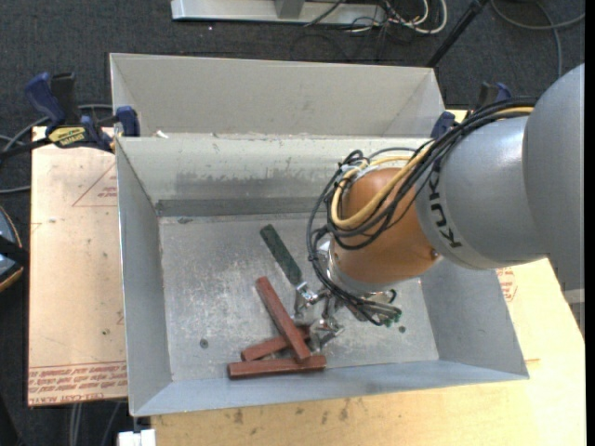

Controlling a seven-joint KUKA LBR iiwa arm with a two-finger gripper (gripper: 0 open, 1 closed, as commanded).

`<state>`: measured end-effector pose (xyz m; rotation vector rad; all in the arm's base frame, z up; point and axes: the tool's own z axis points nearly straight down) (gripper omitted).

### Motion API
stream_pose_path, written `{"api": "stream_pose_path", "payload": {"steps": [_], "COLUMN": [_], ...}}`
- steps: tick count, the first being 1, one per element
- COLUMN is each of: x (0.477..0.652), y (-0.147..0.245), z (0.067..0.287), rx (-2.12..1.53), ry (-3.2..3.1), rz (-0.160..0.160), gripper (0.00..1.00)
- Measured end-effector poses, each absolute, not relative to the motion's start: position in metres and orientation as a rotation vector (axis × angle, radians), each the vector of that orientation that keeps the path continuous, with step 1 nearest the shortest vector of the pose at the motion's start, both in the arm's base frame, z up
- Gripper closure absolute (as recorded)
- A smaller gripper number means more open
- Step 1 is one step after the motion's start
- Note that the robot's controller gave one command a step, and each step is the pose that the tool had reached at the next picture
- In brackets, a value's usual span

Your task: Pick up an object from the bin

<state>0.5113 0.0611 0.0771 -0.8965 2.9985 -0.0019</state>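
Three crossed reddish-brown bars lay by the bin's front edge, the gripper low over them, seemingly to grasp; whether open or closed was unclear.

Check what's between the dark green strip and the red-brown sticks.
Camera view: only bare bin floor between dark green strip and red-brown sticks.

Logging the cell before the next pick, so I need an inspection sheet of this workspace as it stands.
Surface: grey metal bin, floor scuffed.
Job's things: three reddish-brown sticks crossed in a pile near the front wall; dark green strip lying flat behind them, apart.
Clutter: nothing seen.
Grippers: claw low at the pile's right side.
Cables: robot cables looped around the orange wrist cover.
Surroundings: dark carpet; loose floor cables beyond the bin.
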Motion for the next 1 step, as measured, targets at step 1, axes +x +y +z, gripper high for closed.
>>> {"api": "stream_pose_path", "payload": {"steps": [1], "x": [0.5265], "y": [0.0559], "z": [0.2752], "rx": [-0.883], "ry": [3.014], "rz": [0.001], "gripper": [1.00]}}
